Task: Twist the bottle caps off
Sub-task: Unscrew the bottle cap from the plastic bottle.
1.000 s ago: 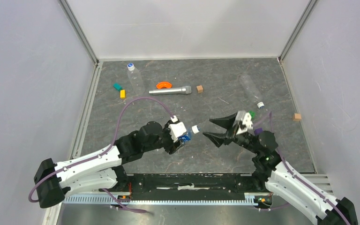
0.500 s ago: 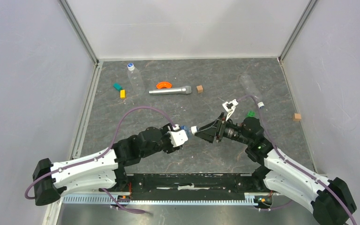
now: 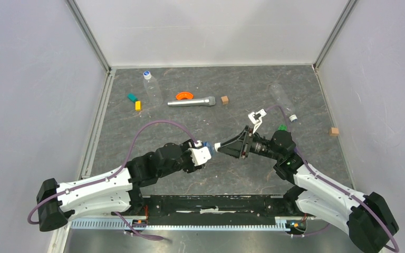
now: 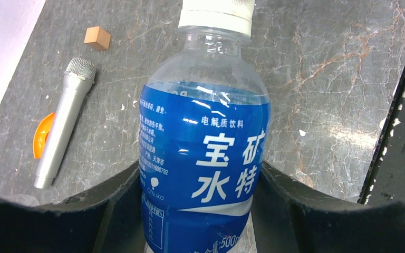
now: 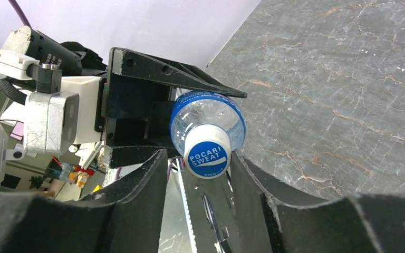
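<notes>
A blue-labelled bottle [image 4: 203, 158] is held sideways over the near middle of the tabletop [image 3: 242, 174] by the left claw [image 3: 205, 149]. The right claw [image 3: 225, 146] is set narrowly around its cap [image 5: 207, 154], with a gap showing on one side. No cap appears removed: a clear bottle [image 3: 152, 90] far left and a second clear bottle [image 3: 281, 97] far right lie capped.

- The dark marbled table [image 3: 216, 176] is carrying a silver microphone-like cylinder [image 3: 192, 101], which is lying toward its far side.
- An orange curved piece [image 3: 183, 96] is sitting just behind the cylinder — touching or not, unclear.
- A brown cube [image 3: 224, 99] is resting just right of the cylinder's head.
- A teal block [image 3: 132, 97] and a yellow block [image 3: 137, 105] are lying left of the cylinder.
- A clear bottle [image 3: 152, 90] is lying between those blocks and the cylinder, its blue-topped cap [image 3: 146, 74] pointing away.
- A second clear bottle [image 3: 281, 99] is lying well right of the cylinder — a green block [image 3: 282, 127] and a second brown cube [image 3: 334, 131] are sitting beyond it, nearer the arms.
</notes>
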Motion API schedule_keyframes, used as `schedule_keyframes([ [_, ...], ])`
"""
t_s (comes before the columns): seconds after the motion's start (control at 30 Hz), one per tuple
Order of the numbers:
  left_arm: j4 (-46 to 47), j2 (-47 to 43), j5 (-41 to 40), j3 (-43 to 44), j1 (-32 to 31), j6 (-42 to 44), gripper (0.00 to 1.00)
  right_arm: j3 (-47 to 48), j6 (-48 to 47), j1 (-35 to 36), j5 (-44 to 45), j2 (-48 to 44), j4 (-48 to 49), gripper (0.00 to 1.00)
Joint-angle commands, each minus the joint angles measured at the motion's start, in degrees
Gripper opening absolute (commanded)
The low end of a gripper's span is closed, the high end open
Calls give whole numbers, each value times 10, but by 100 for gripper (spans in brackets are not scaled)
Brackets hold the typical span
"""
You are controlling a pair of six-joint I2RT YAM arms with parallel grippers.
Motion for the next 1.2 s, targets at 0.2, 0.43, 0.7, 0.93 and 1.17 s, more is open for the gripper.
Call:
schedule_keyframes([
  [0.2, 5, 11, 25, 10, -3, 16, 10, 18, 5, 0, -24, 22, 60, 47],
  [0.43, 13, 12, 35, 8, -3, 17, 9, 20, -6, 0, -54, 46, 90, 23],
  [0.7, 35, -2, 68, -7, -3, 1, 8, 23, -205, 1, -144, 17, 109, 0],
  [0.93, 5, -7, 144, 12, -2, -7, 7, 7, -513, 1, -169, -44, 49, 0],
  [1.17, -25, 11, 176, 29, -2, -15, 8, 49, -689, 0, -176, -48, -31, 0],
])
